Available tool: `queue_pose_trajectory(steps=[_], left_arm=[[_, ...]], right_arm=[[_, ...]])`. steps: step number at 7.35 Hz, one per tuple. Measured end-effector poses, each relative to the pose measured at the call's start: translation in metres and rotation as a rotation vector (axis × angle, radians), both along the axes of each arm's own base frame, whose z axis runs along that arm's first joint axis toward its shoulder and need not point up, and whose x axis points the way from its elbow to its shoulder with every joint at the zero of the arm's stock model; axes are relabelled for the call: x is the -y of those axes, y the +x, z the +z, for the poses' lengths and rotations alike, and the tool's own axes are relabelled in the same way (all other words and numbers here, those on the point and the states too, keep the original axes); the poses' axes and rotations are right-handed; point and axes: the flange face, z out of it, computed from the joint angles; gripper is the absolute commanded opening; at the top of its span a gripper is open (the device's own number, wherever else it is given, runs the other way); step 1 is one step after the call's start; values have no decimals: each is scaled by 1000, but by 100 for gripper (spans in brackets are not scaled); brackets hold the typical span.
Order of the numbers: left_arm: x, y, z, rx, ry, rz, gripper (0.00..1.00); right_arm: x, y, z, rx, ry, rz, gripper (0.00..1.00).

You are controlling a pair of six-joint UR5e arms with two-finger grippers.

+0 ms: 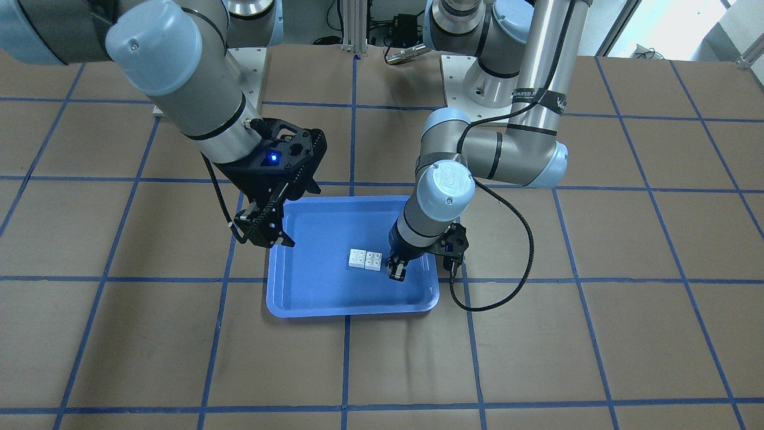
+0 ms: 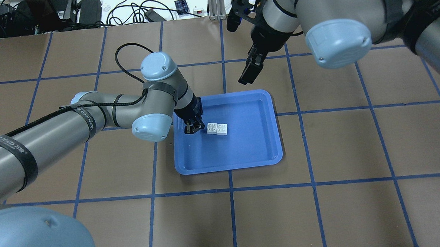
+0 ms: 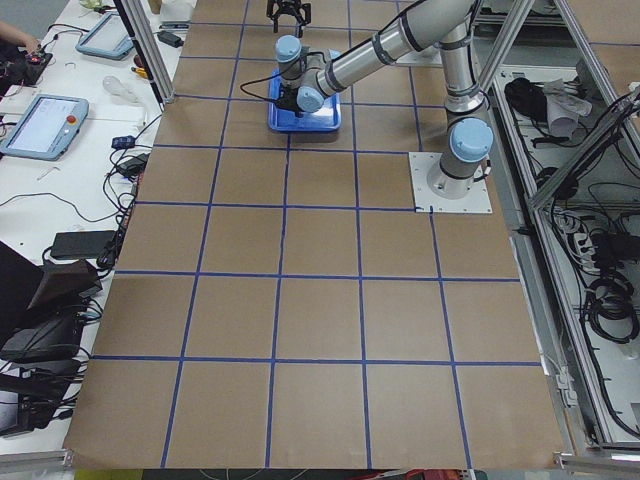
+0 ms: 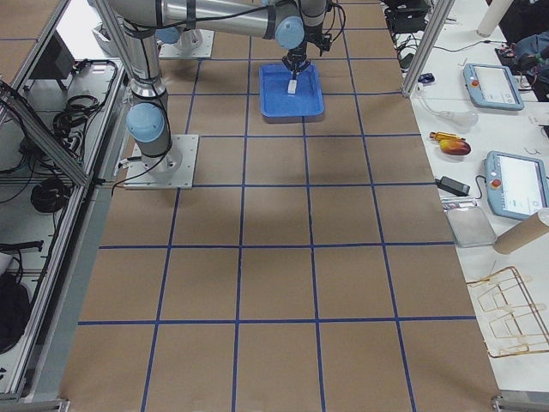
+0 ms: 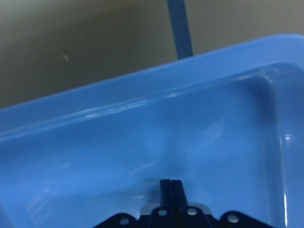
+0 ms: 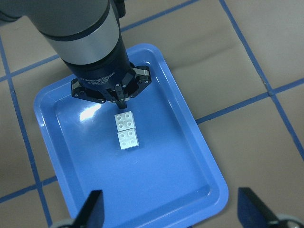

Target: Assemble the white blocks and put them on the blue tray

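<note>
Two white blocks (image 1: 357,258) (image 1: 373,261) lie side by side, touching, studs up, on the floor of the blue tray (image 1: 322,292). They also show in the overhead view (image 2: 212,128) (image 2: 222,129) and the right wrist view (image 6: 125,121) (image 6: 128,139). My left gripper (image 2: 190,130) is low inside the tray, right beside one block, with its jaws together and nothing between them (image 5: 171,187). My right gripper (image 1: 265,236) hangs open and empty above the tray's rim, well off the blocks.
The tray (image 2: 243,152) sits mid-table on brown paper with a blue tape grid. The left arm's cable (image 1: 519,263) loops beside the tray. Cables and boxes (image 2: 88,10) lie at the far table edge.
</note>
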Motion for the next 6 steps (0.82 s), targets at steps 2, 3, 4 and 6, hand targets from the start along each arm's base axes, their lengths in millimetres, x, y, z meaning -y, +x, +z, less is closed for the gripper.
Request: queue_pose_trajectory(steps=[2,3,4,6], left_arm=[[-3,-5,0,0,-1,-10,4],[-3,-7,0,0,-1,-12,4],[-4,-7,0,0,-1,-14,4],[-5,-8,0,0,0,-15,5]], right_arm=[[-16,-13,63,-104,48,-70,100],[-32,-20,87,-136,65,-109,100],[-48,-28,106,-174,71,-183,100],[-67,-49,120,-293,102,-405,100]])
